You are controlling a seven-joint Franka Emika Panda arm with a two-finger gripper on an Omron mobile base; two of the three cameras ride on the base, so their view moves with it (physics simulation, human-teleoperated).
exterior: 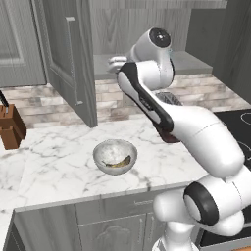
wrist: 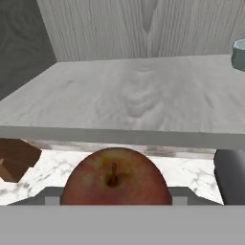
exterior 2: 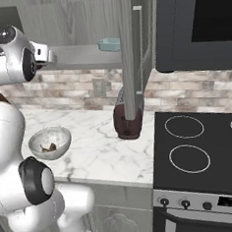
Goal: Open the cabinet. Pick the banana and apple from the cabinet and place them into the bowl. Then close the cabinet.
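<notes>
end effector [wrist: 115, 203] grasping apple [wrist: 115, 178], lower centre of hand view, in front of cabinet [wrist: 129, 103] shelf; banana [exterior: 120, 162] in bowl [exterior: 104, 152] on bench [exterior: 49, 162].

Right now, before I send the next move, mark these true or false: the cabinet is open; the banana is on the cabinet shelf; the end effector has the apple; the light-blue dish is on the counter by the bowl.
1. The cabinet is open. True.
2. The banana is on the cabinet shelf. False: it lies in the bowl on the counter.
3. The end effector has the apple. True: the hand view shows the apple between the fingers, out in front of the shelf edge.
4. The light-blue dish is on the counter by the bowl. False: it sits on the cabinet shelf.
</notes>
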